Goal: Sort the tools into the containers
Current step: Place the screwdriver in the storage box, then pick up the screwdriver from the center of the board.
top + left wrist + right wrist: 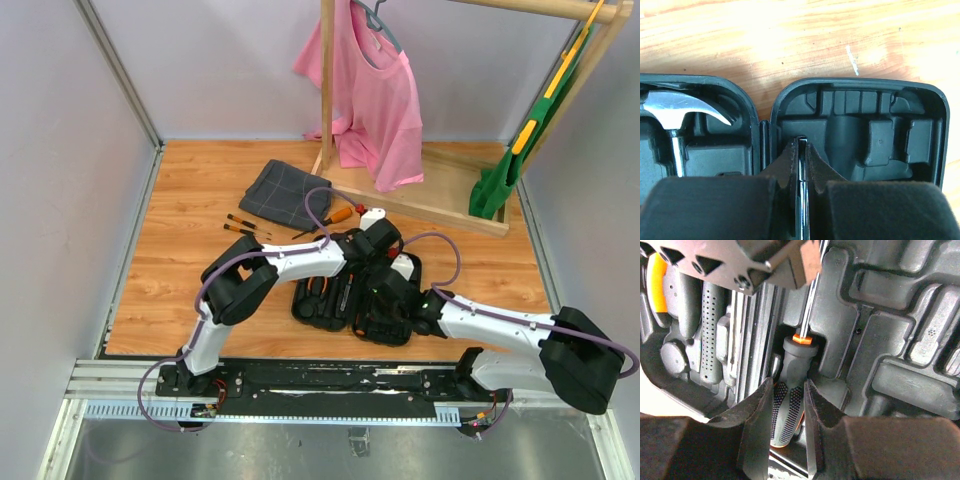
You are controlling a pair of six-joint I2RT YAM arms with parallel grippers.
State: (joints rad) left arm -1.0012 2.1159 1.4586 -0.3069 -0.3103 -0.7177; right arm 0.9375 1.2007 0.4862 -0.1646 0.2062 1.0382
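- The black tool case [303,300] lies open on the wooden tabletop [180,300], in the middle of the top view, with both halves flat and side by side.
- The left pincer [801,144] is closed narrow on the thin metal shaft of a screwdriver [796,357]. Its two fingers [785,165] press the shaft from both sides.
- The right pincer [788,386] holds the same screwdriver at its black handle with the grip dots. The handle sits between the two fingers [760,415] and touches both.
- This screwdriver has an orange collar where the shaft begins. It lies over a long recess of the case, close to the hinge between the halves.
- In the left wrist view a steel-headed hammer [675,106] rests in the half at 9 o'clock from the pincer, with its claw pointing to the hinge.
- Two loose screwdrivers [245,222] lie on the tabletop at 10 o'clock from the case, well apart from it.
- An orange-handled tool [338,215] lies at 12 o'clock, just beside the far edge of the case. Which tool it is, I cannot tell.
- A dark grey checked cloth [285,192] lies at 11 o'clock from the case.
- A pink shirt [375,100] hangs on a wooden rack [326,80] at 12 o'clock, far behind.
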